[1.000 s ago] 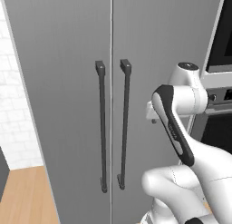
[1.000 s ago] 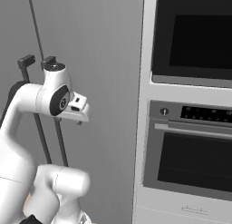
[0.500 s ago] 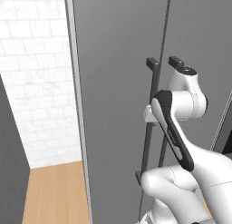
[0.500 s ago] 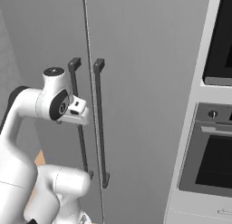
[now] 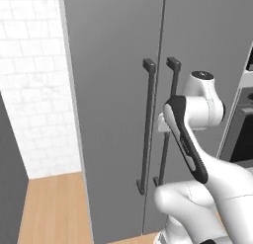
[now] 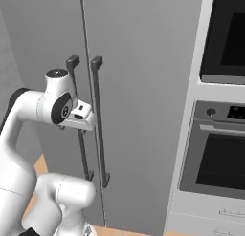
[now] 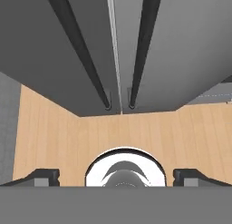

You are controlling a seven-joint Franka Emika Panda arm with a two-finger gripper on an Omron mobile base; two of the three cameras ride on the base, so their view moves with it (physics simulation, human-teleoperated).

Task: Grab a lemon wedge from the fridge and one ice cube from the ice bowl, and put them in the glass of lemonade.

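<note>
The grey two-door fridge stands closed straight ahead of the robot's pincer, both doors shut and meeting at a thin seam. Its two long dark handles run side by side along that seam; in the hand view they stretch away beyond the fingertips, one bar to each side of the pincer's midline, apart from it. The pincer is spread wide and holds nothing, its two dark tips set far apart over the wooden floor. To the pincer's right, past the fridge, a black oven sits in a pale column. To its left, a white tiled wall meets the fridge's side.
</note>
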